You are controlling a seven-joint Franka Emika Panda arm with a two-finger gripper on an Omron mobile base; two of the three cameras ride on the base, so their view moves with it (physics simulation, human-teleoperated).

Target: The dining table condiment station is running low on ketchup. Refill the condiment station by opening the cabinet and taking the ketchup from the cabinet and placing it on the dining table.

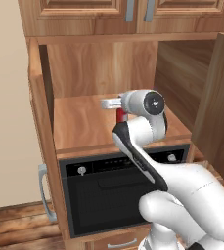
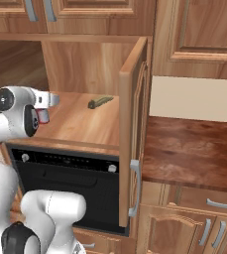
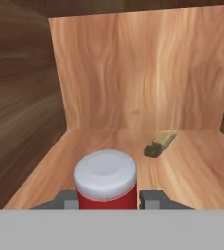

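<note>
The cabinet [image 1: 35, 83] stands with both doors swung open. Inside it, the ketchup [image 3: 106, 180], a small red bottle with a white cap, stays upright near the front of the wooden shelf [image 3: 191, 176]. My gripper [image 3: 106, 199] is shut on it, one finger on each side of the red body. From the base views a bit of the ketchup [image 1: 121, 115] [image 2: 43, 116] shows red beside my white hand. Whether the bottle rests on the shelf or hangs just above it I cannot tell. The dining table is out of view.
A dark olive oblong item [image 3: 159, 144] [image 2: 99, 102] lies further back on the shelf, to the right. The open right door [image 2: 132, 124] juts out beside my arm. A black oven [image 1: 118, 190] sits below the shelf. A reddish-brown counter [image 2: 194, 149] lies right of the cabinet.
</note>
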